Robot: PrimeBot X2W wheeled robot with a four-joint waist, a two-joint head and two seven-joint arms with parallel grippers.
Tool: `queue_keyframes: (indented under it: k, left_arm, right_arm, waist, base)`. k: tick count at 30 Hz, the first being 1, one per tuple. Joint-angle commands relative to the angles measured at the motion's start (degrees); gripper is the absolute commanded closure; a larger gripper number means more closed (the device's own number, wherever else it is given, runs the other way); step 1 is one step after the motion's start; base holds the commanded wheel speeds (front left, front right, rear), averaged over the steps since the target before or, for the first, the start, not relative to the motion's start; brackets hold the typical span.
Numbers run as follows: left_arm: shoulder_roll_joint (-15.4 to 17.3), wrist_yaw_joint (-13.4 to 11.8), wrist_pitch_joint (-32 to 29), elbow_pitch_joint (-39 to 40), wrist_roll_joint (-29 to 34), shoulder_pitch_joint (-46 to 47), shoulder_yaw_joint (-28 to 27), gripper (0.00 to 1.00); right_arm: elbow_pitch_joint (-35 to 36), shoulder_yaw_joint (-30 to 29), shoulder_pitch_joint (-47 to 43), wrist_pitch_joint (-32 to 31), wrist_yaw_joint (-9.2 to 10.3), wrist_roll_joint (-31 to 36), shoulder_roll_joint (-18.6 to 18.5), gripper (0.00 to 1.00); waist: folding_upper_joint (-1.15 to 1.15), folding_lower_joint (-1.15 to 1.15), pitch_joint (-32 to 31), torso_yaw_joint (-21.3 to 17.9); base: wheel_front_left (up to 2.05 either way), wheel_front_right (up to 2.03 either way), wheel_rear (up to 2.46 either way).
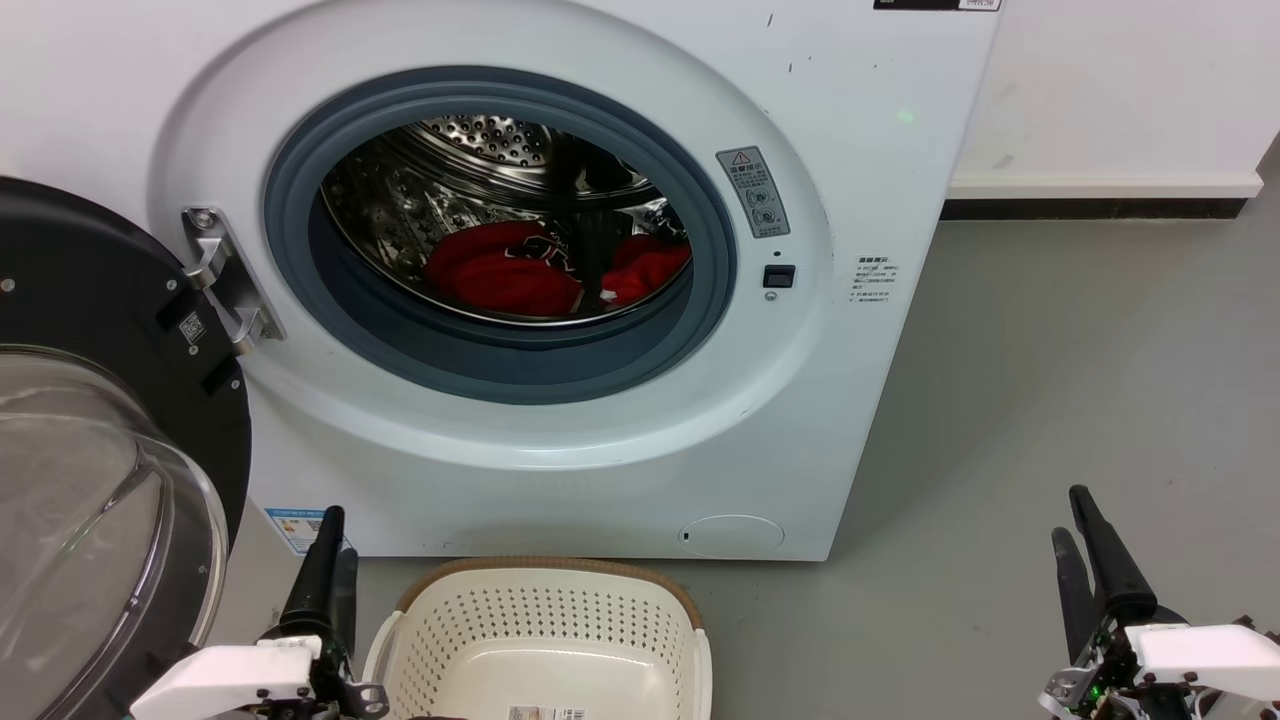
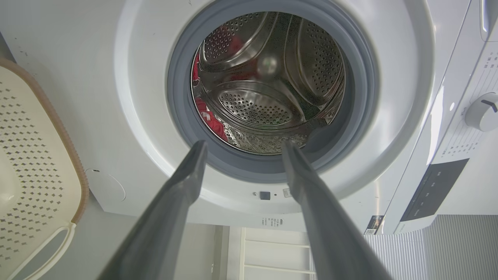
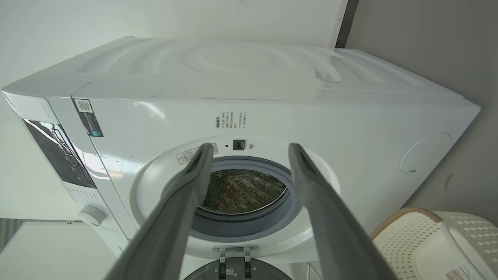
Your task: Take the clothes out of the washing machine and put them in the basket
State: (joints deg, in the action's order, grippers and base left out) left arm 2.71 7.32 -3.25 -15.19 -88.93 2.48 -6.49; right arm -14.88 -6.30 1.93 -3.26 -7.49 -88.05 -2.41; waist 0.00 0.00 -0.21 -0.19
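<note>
The white washing machine [image 1: 560,440] stands before me with its door [image 1: 90,470] swung open to the left. Red clothes [image 1: 505,270] lie at the bottom of the steel drum [image 1: 480,150]; a strip of red clothes [image 2: 208,118] shows at the drum's left in the left wrist view. The cream basket [image 1: 540,640] sits on the floor below the porthole, with nothing but a paper label inside. My left gripper [image 1: 335,545] hangs low beside the basket, open and holding nothing. My right gripper [image 1: 1075,515] is low at the right over the floor, open too.
Grey floor [image 1: 1050,380] stretches right of the machine to a white wall with a dark skirting strip [image 1: 1090,208]. The open glass door takes up the lower left. The control panel and knob [image 2: 482,111] show in the left wrist view.
</note>
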Motion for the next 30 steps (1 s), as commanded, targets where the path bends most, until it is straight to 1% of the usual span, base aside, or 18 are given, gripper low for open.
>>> queue_keyframes:
  k: [1, 4, 9, 12, 17, 23, 25, 30]
  left_arm:
    - [0.1, 0.0, 0.7, 1.1, 1.4, 0.4, -0.7, 0.00]
    - [0.1, 0.0, 1.5, 1.0, 3.5, 0.3, -1.6, 0.00]
    - [0.1, 0.1, 2.7, 2.2, 7.4, 0.0, -2.9, 0.00]
    - [0.1, 0.0, 3.4, 2.8, 9.5, -0.1, -4.0, 0.00]
    - [0.1, -0.9, 4.6, 5.7, 15.7, -0.2, -4.9, 0.00]
    - [0.1, -4.7, 5.9, 11.0, 23.4, -0.8, -3.7, 0.00]
    - [0.1, -6.0, 6.3, 12.7, 25.8, -1.1, -3.0, 0.00]
    - [0.2, -8.3, 7.3, 16.5, 30.8, -1.6, -1.4, 0.00]
  right_arm:
    - [1.0, -0.1, 0.3, 0.7, -0.01, 1.9, -0.2, 0.00]
    - [1.1, -0.6, 0.1, 1.5, -0.01, 4.7, -0.2, 0.00]
    - [2.4, -2.0, 0.0, 2.7, -0.01, 11.3, -0.3, 0.00]
    - [3.6, -2.6, 0.0, 3.4, -0.01, 16.4, -0.3, 0.00]
    - [6.6, -2.6, -0.4, 4.6, -0.01, 25.8, -0.3, 0.00]
    - [11.4, -1.5, -0.6, 5.9, -0.01, 37.5, -0.3, 0.00]
    - [12.7, -0.8, -0.9, 6.3, -0.01, 40.4, -0.3, 0.00]
    - [15.8, 0.9, -1.4, 7.3, -0.01, 48.8, -0.4, 0.00]
  waist:
    - [0.00, 0.00, -0.1, 0.0]
    - [0.00, 0.00, -0.2, -0.1]
    - [0.00, 0.00, -0.3, -0.2]
    - [0.00, 0.00, -0.4, -0.2]
    - [0.00, 0.00, -0.5, -0.2]
    - [0.00, 0.00, -0.5, -0.3]
    - [0.00, 0.00, -0.6, -0.3]
    - [0.00, 0.00, -0.6, -0.3]
  base:
    - [0.00, 0.00, 0.00]
    - [0.00, 0.00, 0.00]
    - [0.00, 0.00, 0.00]
    - [0.00, 0.00, 0.00]
    - [0.00, 0.00, 0.00]
    - [0.00, 0.00, 0.00]
    - [0.00, 0.00, 0.00]
    - [0.00, 0.00, 0.00]
